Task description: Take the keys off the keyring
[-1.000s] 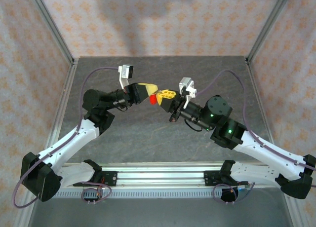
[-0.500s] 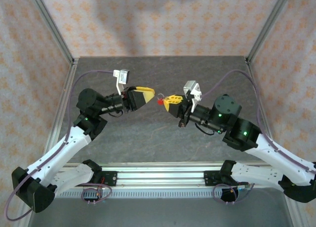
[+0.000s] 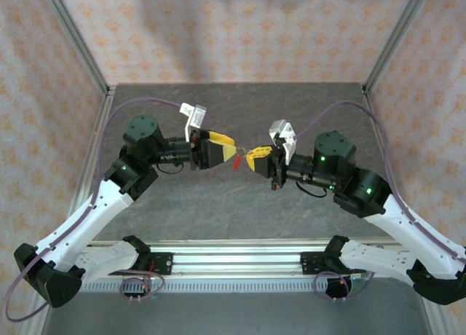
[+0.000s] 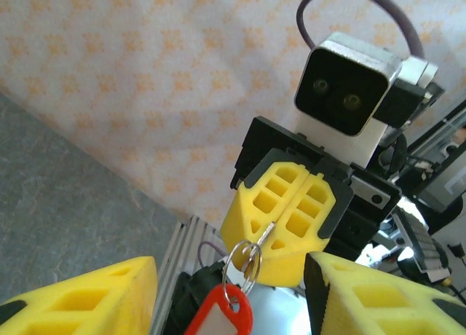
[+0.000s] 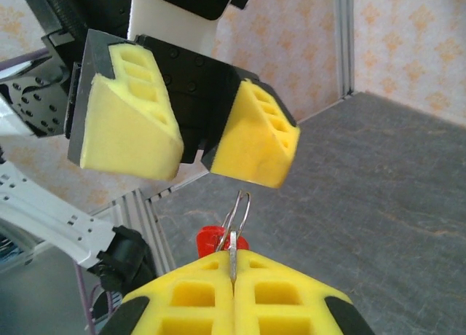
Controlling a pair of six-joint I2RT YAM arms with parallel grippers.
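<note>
My right gripper is shut on the shaft of a small silvery key, held in the air over the grey table. From the key hangs the keyring, a thin wire ring with a red tag. In the left wrist view the key sticks out of the right gripper's closed yellow pads, and the red tag dangles below. My left gripper is open, a finger on each side of the tag without touching it. From above, both grippers meet tip to tip around the keyring.
The grey table lies under both arms, bounded by patterned walls and metal frame posts. An aluminium rail runs along the near edge between the arm bases.
The left gripper has opened and let go of the keyring, drawn back, then come in again with its jaws apart. The right gripper has kept its hold on the key.
</note>
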